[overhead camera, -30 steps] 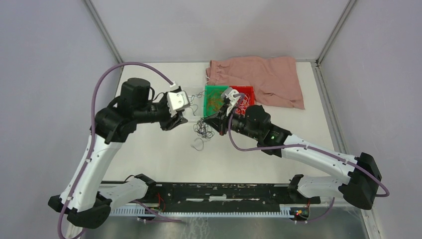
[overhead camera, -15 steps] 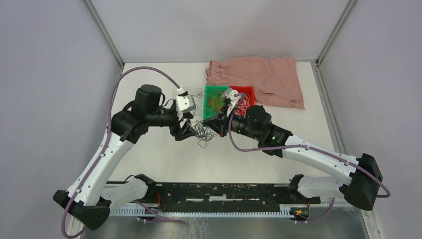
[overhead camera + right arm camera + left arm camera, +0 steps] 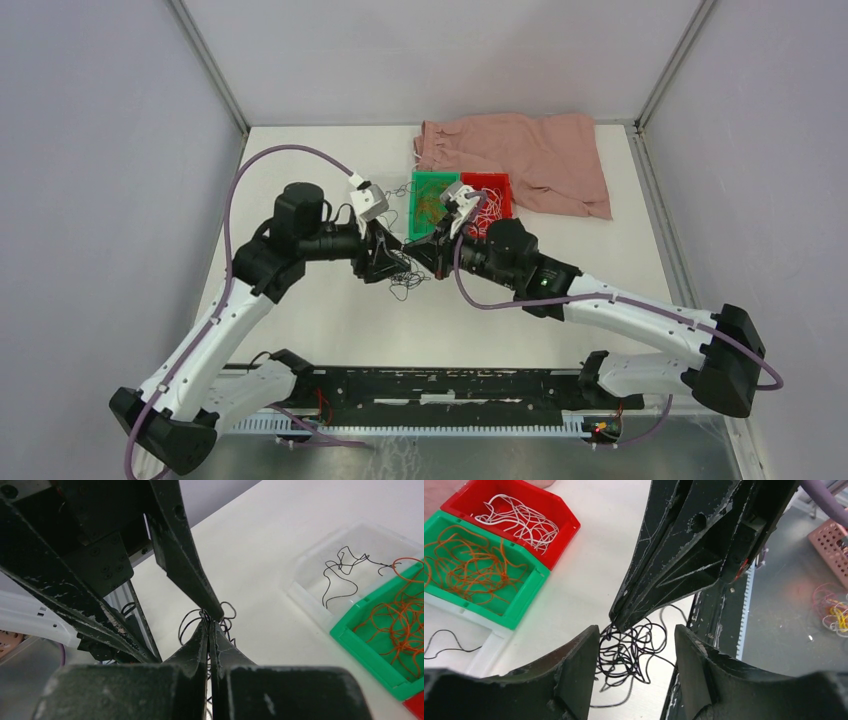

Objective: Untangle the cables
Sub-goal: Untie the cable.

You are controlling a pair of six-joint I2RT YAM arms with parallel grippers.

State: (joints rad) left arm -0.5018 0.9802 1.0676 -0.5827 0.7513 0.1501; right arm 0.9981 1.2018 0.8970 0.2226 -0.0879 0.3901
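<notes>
A tangle of black cables (image 3: 405, 280) hangs above the white table between the two arms. In the left wrist view the tangle (image 3: 631, 652) sits between my left gripper's (image 3: 636, 635) open jaws. My right gripper (image 3: 209, 622) is shut on the top of the tangle (image 3: 192, 620), its tip reaching in from above in the left wrist view (image 3: 617, 619). In the top view the left gripper (image 3: 388, 262) and right gripper (image 3: 425, 258) nearly meet. White wires lie in a red bin (image 3: 566, 522), orange wires in a green bin (image 3: 531, 595), one black wire in a clear bin (image 3: 305, 575).
A pink cloth (image 3: 530, 155) lies at the back right, behind the row of bins (image 3: 415, 215). The left gripper's fingers (image 3: 185, 550) crowd close in front of the right wrist camera. The black rail (image 3: 440, 385) runs along the near table edge.
My left arm has swung right and down from the clear bin to the tangle, its open jaws now straddling it. The right gripper has stayed shut on the tangle, shifting slightly left.
</notes>
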